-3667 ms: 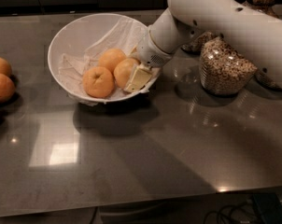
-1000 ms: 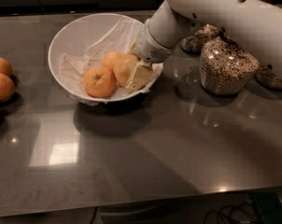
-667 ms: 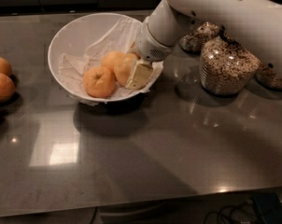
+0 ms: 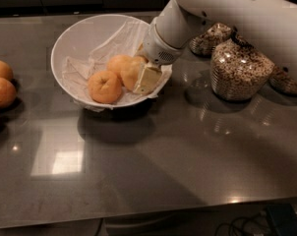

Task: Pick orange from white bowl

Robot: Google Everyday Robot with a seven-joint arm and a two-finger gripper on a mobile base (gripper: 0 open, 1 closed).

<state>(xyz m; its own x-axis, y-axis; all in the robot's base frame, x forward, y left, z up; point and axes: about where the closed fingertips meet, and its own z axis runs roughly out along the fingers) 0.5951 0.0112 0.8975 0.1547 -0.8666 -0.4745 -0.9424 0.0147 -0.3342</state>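
while in the white bowl [image 4: 72, 41], end effector [image 4: 141, 77] shut against the orange [image 4: 130, 73], dimpled fruit [image 4: 104, 86] just beside, glass jar [image 4: 237, 70] near

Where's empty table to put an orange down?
Bare: the wide front of the table, below the white bowl and the jars. Crowded: loose oranges at the left edge, jars at right, and the bowl, where the gripper meets the orange.
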